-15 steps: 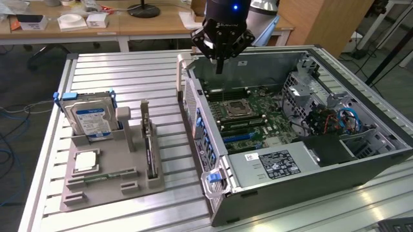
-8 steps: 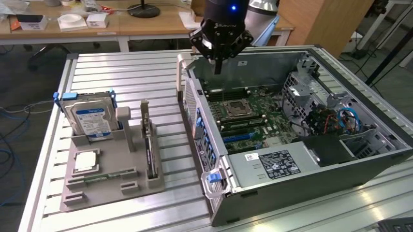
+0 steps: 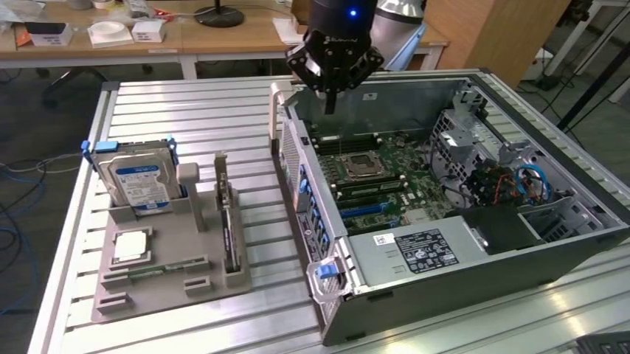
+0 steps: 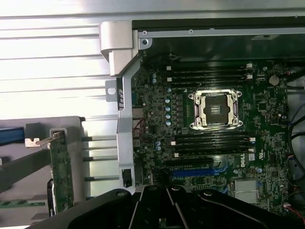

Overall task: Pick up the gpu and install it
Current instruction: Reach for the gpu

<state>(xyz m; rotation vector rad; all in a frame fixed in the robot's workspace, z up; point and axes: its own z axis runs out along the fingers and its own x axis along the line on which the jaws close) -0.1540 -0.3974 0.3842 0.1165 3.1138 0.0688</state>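
Slatted desk [image 3: 197, 110]: my empty hand [image 3: 330, 105] hangs pressed together over the case [image 3: 443, 295]; gpu [image 3: 229, 221] at seven o'clock; I'd spread before descending

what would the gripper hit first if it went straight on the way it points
Probably the motherboard inside the open computer case, close to the case's rear wall; the gripper points straight down there. Depth is unclear, so it might catch that wall's rim first.
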